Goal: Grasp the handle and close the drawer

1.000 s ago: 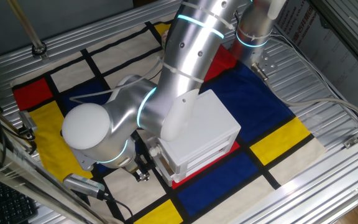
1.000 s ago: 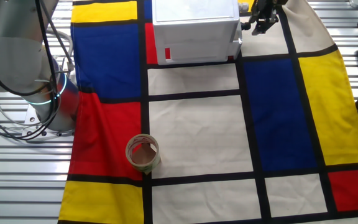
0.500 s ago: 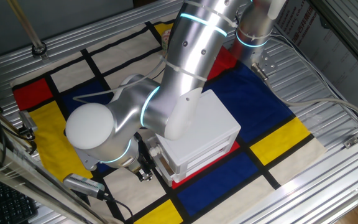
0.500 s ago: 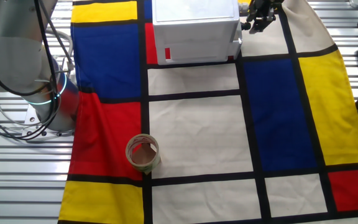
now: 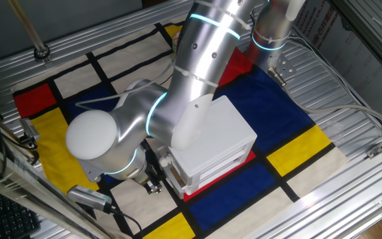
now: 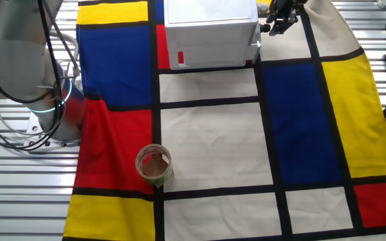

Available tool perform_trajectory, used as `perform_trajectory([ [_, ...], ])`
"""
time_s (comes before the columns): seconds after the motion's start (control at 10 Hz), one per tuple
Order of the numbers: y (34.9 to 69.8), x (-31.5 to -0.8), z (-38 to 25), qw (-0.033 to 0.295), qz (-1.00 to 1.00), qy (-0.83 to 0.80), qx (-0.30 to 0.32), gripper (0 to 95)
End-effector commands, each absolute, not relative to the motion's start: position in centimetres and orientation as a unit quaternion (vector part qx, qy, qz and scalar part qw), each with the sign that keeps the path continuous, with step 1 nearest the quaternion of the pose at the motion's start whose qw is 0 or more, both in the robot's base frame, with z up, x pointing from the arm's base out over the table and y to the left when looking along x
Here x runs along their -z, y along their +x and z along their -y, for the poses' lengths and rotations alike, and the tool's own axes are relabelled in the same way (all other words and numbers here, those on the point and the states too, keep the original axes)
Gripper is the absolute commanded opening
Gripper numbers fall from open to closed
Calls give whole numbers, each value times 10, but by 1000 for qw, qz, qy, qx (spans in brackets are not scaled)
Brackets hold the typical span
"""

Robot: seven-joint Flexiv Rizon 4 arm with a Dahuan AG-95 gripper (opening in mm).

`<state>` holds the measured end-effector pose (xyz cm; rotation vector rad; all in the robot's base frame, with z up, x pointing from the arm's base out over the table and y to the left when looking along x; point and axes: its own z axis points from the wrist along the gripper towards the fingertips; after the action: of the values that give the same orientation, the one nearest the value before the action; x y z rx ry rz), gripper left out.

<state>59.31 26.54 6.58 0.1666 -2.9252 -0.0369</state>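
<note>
The white mini cabinet (image 5: pixel 217 143) stands on the chequered cloth; in the other fixed view it (image 6: pixel 210 30) sits at the top edge. The drawer front (image 5: pixel 172 174) faces the lower left and shows as a narrow white strip (image 6: pixel 256 45) on that side of the cabinet, standing only slightly out. My gripper (image 5: pixel 152 180) hangs just in front of that face, a small gap away, and also shows in the other fixed view (image 6: pixel 279 23). Its dark fingers look parted and hold nothing. The handle shows as a small knob, partly hidden behind the fingers.
My arm (image 5: pixel 197 79) arches over the cabinet and hides its back. A roll of tape (image 6: pixel 154 165) lies on the cloth near the red patch. The arm's base (image 6: pixel 49 110) and cables stand at the left. A keyboard (image 5: pixel 5 216) lies off the cloth's corner.
The gripper has kept its height beside the drawer front, and the arm swayed slightly and came back. The cabinet and drawer have not moved.
</note>
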Motion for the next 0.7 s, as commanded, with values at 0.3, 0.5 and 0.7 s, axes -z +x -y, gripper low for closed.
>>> perform_trajectory([
  [0.3, 593, -66, -266, 109, 993, 52, 12, 190],
  [0.5, 594, -66, -266, 113, 992, 50, 12, 190],
  [0.7, 594, -66, -266, 113, 992, 47, 13, 190],
])
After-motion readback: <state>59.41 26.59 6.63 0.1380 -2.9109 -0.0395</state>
